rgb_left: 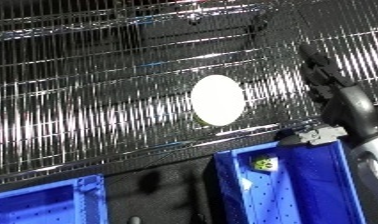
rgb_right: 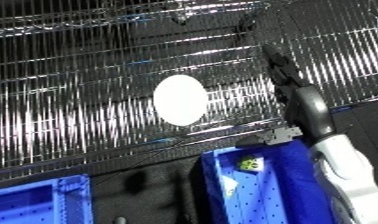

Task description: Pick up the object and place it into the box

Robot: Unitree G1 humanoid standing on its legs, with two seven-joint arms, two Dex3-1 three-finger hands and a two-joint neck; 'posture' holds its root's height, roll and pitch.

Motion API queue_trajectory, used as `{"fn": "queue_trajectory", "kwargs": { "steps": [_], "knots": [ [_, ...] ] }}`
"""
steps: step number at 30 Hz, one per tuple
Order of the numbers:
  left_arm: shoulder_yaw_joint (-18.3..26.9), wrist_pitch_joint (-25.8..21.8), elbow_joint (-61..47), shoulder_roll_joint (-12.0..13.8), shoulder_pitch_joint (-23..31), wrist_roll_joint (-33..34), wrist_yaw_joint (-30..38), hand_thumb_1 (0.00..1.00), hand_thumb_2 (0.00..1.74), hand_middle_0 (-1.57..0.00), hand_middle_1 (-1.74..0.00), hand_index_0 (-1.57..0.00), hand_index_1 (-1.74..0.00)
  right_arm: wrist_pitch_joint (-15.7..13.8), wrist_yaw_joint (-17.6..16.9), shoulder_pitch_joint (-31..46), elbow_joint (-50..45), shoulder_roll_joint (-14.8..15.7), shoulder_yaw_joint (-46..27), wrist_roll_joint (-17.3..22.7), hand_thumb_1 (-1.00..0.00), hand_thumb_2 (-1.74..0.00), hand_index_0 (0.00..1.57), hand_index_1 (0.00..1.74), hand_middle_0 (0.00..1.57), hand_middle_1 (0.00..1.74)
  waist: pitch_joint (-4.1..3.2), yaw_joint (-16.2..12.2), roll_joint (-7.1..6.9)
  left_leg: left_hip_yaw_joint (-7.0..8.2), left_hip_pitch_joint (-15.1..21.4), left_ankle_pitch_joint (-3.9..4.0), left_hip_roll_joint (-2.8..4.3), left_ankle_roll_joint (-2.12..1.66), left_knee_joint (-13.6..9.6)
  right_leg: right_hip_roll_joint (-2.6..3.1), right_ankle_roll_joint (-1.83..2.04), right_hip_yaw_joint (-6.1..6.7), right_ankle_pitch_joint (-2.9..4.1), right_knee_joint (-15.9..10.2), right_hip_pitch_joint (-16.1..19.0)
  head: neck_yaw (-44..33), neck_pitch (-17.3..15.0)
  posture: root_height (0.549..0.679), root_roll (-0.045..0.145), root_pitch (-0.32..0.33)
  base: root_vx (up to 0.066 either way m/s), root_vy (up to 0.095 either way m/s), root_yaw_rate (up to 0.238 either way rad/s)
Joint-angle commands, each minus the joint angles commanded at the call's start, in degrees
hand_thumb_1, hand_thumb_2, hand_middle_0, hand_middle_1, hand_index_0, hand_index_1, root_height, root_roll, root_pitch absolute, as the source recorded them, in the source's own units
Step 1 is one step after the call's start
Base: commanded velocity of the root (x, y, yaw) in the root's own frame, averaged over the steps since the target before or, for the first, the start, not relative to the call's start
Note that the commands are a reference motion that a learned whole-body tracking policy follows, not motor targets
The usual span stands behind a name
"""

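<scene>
A white oval object (rgb_left: 217, 100) lies on a wire shelf (rgb_left: 97, 110), near its front edge. My right forearm rises along the right side of the right eye view, and its black hand (rgb_right: 285, 67) stretches over the shelf with straight fingers, open and holding nothing. The hand is to the right of the white object and apart from it. Below the shelf's front edge stands a blue bin (rgb_left: 228, 187), directly under my right forearm, with a small yellow-green item (rgb_left: 264, 163) inside near its far end. My left hand is out of sight.
A second blue bin (rgb_left: 43, 202) sits at the lower left. Between the two bins is a dark floor strip (rgb_left: 159, 185). Another wire shelf level (rgb_left: 123, 22) crosses the top of the view.
</scene>
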Motion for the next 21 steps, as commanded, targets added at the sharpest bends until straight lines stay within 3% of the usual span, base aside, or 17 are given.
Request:
{"fn": "queue_trajectory", "kwargs": {
  "steps": [21],
  "knots": [
    [-2.7,0.0,-4.2,-0.2,0.6,-0.9,0.8,0.0,0.0,0.0,0.0,0.0,0.0,-0.5,2.1,-8.0,6.8,3.5,4.5,-1.8,0.0,0.0,0.0,0.0,0.0,0.0,0.0,2.2,2.45,-0.07,-3.4,0.23,-1.06,0.22,0.6,-0.86,-0.21,-0.34,-0.03,1.8,-3.9,4.4,2.1,0.636,0.067,0.106,0.022,0.022,0.039]
  ]
}}
